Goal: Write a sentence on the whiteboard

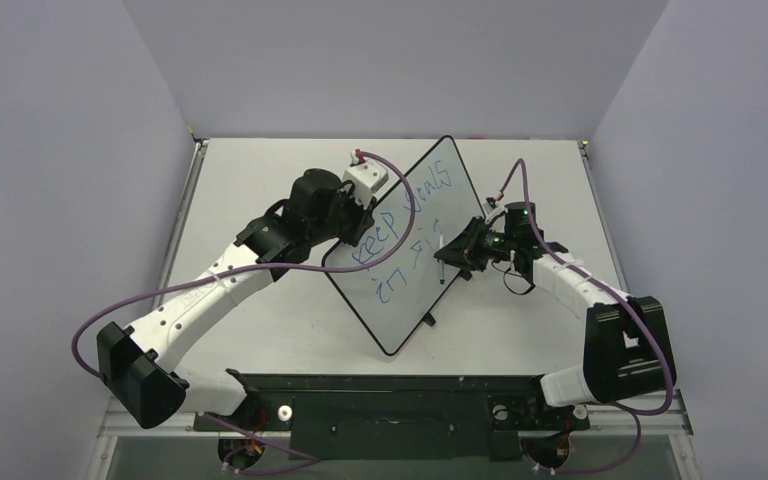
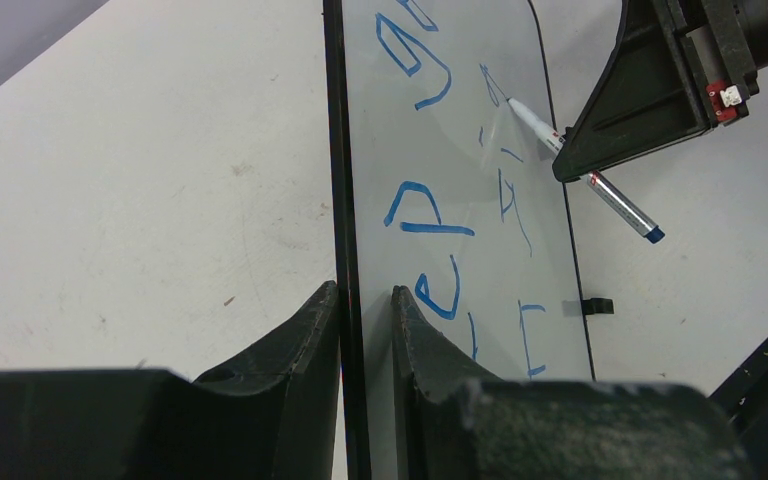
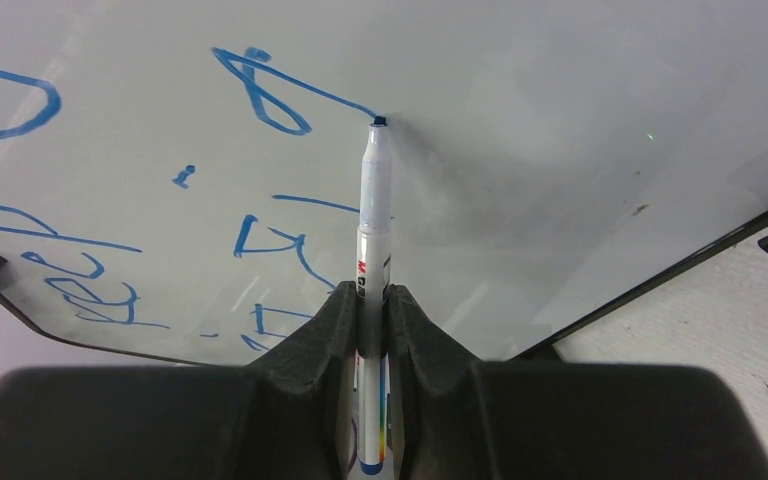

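I see the whiteboard (image 1: 400, 250) in the middle of the table (image 1: 250, 180), running diagonally between my two arms, its written face turned toward the right arm. My left gripper (image 2: 365, 300) is clamped on the whiteboard's long left edge, one finger on the back and one on the written face, with the thin black rim between them. My right gripper (image 3: 372, 300) is closed tight on a white marker (image 3: 374, 200) in front of the written face, and the marker's tip touches the board at the end of a blue stroke. The sentence (image 1: 405, 215) is uneven blue handwriting in two lines: the upper reads about "keep goals", while the lower is partly written and I cannot read it. A small black clip foot (image 1: 428, 321) sticks out from the whiteboard's right long edge, toward its near corner. A purple cable (image 1: 397, 168) from the left wrist loops across the whiteboard's far part. Bare table lies open left of the whiteboard. The right arm fills the room to its right. Pale walls (image 1: 360, 60) close in on three sides.
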